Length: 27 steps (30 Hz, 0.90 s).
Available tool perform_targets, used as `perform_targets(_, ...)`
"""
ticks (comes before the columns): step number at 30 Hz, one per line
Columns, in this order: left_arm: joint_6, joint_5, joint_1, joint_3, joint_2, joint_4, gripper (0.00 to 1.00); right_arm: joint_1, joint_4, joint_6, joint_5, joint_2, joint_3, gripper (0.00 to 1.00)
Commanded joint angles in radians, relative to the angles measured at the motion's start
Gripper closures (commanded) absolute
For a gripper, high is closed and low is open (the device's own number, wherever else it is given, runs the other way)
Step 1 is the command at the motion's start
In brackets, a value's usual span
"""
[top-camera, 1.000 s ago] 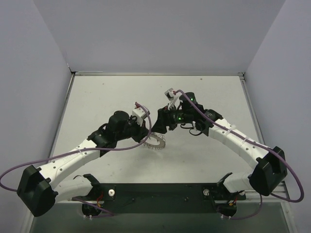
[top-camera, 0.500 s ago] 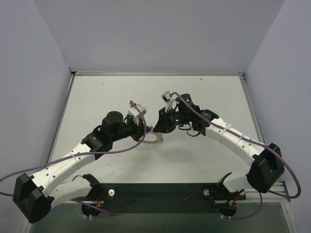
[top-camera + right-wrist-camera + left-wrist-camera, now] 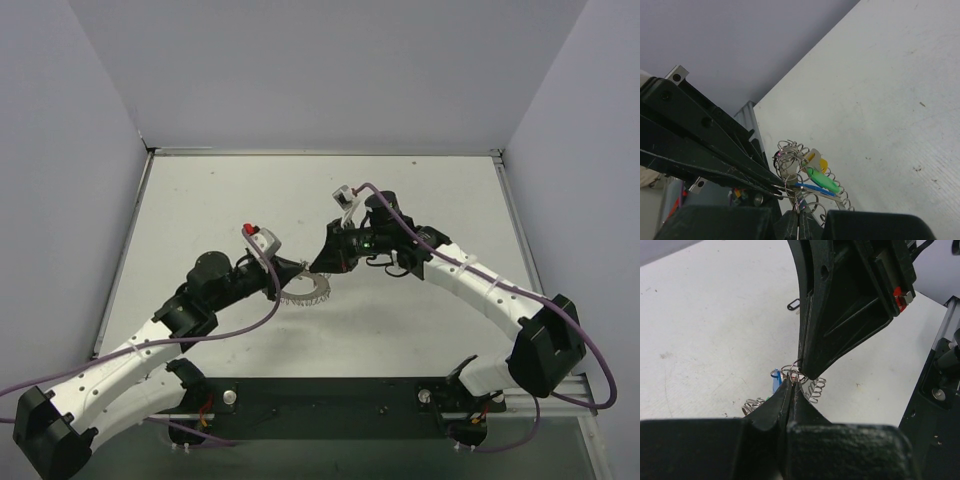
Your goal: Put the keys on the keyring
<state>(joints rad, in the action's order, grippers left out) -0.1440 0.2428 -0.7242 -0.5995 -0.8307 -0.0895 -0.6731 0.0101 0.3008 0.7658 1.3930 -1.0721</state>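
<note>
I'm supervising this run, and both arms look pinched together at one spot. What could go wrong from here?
1. The left gripper and the right gripper are both shut on the keyring, with their tips almost touching. Pulling apart could bend its thin wire coils, or one grip could slip.
2. The green key and the blue key hang among the coils right beside the tips. A jerk might snag them or shake them loose.

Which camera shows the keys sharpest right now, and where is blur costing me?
Right wrist view: sharpest; the green-headed key and silvery toothed keyring are crisp, only the right gripper at the bottom edge is blurred. Left wrist view: the left gripper is a dark, out-of-focus mass in front. Top view: even light, no glare, but the keyring is tiny.
</note>
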Motion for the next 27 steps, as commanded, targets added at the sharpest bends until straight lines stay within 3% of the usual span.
perform_targets(1,-0.008,0.046,-0.001,-0.002,0.073,-0.254,1.00,0.064,-0.122,0.072,0.074,0.000,0.044,1.00)
perform_targets(7,-0.003,0.070,-0.001,0.044,0.099,-0.357,1.00,0.107,-0.225,0.158,0.161,-0.009,0.069,1.00)
perform_targets(10,-0.003,0.078,-0.001,0.052,0.105,-0.386,1.00,0.118,-0.236,0.162,0.165,-0.029,0.080,0.77)
perform_targets(11,-0.003,0.081,-0.001,0.052,0.108,-0.389,1.00,0.121,-0.242,0.162,0.156,-0.049,0.086,0.59)
perform_targets(14,0.003,0.108,-0.001,0.049,0.105,-0.388,1.00,0.148,-0.257,0.165,0.138,-0.095,0.107,0.36)
perform_targets(15,0.003,0.119,-0.001,0.047,0.102,-0.388,1.00,0.158,-0.259,0.167,0.138,-0.104,0.110,0.33)
perform_targets(18,0.007,0.145,0.000,0.040,0.093,-0.380,1.00,0.185,-0.260,0.170,0.139,-0.130,0.112,0.29)
perform_targets(27,0.061,0.243,0.000,0.004,0.068,-0.323,1.00,0.193,-0.254,0.163,0.162,-0.163,0.097,0.31)
